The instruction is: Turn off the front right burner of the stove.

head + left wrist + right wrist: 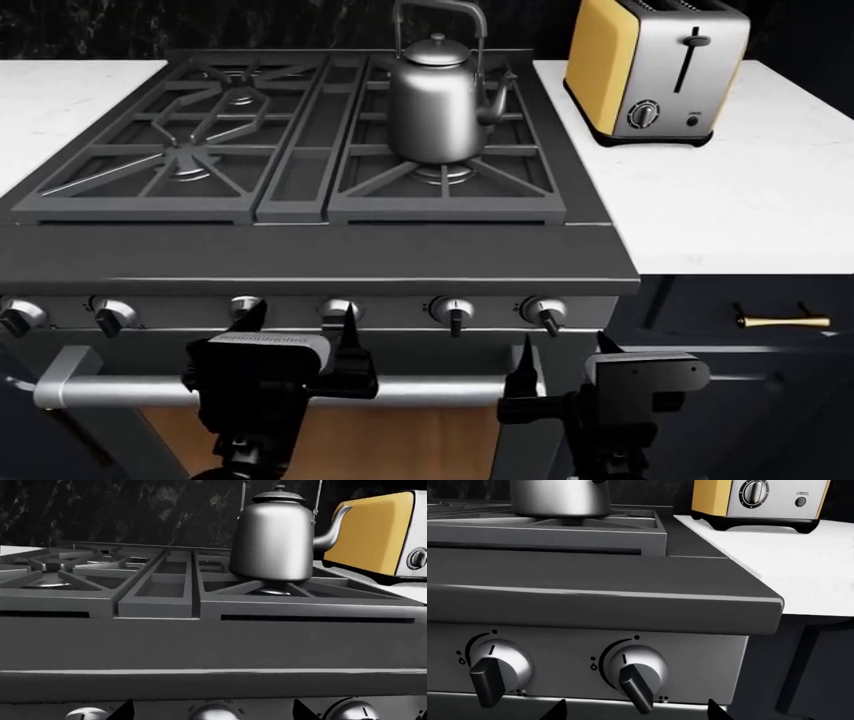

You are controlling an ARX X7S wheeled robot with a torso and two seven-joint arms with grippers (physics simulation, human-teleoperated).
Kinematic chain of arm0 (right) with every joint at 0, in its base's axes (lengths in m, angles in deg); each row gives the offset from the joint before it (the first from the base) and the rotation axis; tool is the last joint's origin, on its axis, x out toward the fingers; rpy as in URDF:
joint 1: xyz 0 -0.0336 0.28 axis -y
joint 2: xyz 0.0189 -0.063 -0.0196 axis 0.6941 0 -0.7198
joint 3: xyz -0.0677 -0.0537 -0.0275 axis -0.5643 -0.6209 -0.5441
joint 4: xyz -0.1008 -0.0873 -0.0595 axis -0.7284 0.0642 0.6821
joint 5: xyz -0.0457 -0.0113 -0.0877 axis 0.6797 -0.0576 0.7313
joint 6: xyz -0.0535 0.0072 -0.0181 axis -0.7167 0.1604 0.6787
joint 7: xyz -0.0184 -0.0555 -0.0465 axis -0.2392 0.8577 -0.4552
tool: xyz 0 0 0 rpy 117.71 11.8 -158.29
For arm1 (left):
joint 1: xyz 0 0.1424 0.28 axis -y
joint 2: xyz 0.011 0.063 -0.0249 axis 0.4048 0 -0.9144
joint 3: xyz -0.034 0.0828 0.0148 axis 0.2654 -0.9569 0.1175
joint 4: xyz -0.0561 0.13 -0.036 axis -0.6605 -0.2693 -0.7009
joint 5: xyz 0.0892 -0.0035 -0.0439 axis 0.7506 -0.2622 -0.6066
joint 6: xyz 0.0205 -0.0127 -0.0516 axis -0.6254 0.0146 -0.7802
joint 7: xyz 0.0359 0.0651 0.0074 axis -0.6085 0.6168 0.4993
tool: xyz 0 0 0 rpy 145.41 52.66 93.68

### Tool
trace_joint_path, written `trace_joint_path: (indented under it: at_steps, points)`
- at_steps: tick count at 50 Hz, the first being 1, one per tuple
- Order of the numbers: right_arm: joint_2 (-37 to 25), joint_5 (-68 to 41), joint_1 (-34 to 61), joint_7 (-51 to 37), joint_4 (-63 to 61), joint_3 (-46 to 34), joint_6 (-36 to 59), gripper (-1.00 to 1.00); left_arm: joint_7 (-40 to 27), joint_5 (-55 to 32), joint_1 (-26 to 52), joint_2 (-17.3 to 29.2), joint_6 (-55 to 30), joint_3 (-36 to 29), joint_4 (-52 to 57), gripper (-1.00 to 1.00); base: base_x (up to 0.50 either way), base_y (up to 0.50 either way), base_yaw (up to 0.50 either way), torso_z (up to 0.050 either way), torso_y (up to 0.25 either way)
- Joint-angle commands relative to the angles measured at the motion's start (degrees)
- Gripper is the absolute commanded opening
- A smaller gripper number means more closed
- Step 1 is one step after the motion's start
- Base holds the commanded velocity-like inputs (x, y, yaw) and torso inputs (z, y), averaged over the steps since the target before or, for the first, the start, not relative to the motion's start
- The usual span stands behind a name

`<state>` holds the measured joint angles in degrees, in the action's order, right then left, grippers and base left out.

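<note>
Here, both tools open, empty, left tool (296,345), right tool (567,365), below stove (320,255) knobs.

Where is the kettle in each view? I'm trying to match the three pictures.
Head view: kettle stands on the stove's right grate, over the front right burner.
Left wrist view: kettle right of centre, whole.
Right wrist view: only the kettle's base shows at the top edge.
Shared landmark: the yellow-sided toaster, beside it.
</note>
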<state>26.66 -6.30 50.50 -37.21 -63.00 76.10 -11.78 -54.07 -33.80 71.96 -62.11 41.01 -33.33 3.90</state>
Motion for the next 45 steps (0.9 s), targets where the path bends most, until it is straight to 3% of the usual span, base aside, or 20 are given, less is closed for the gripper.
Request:
trace_joint_path:
  at_steps: [1,8,14,18,21,30,45]
  points:
    - [-0.5,-0.2,0.1,-0.3,1.2,0.1,-0.7,1.00,-2.4,-7.5,-5.8,2.4,-9.6,3.1,17.2,1.00,0.06,0.00,0.00,0.000,0.000]
    - [-0.5,-0.3,0.9,0.1,2.2,-0.5,-0.9,1.00,-4.3,-10.3,-9.4,3.8,-11.6,5.9,25.0,1.00,0.06,0.00,0.00,0.000,0.000]
    - [-0.5,-0.5,1.0,0.3,2.7,-1.0,-1.1,1.00,-7.5,-18.1,-5.9,5.1,-15.5,12.4,33.5,1.00,0.06,0.00,0.00,0.000,0.000]
    - [-0.7,-0.9,0.5,0.4,2.2,-1.1,-0.7,1.00,-22.2,-30.7,-0.3,17.9,-2.3,10.4,33.8,1.00,0.06,0.00,0.00,0.000,0.000]
    - [-0.9,-0.9,0.2,0.3,2.1,-1.3,-0.4,1.00,-27.1,-34.6,4.4,22.0,0.6,9.3,33.6,1.00,0.06,0.00,0.00,0.000,0.000]
    - [-2.3,0.2,0.0,-0.7,1.0,-1.8,1.6,1.00,-26.9,-34.6,16.4,20.3,-0.3,6.6,27.9,1.00,0.04,0.00,0.00,0.000,0.000]
    - [-5.9,6.1,8.6,-0.1,3.6,-8.4,10.6,1.00,-23.1,-29.8,17.0,17.0,2.4,2.7,22.9,1.00,0.00,0.00,0.00,0.000,0.000]
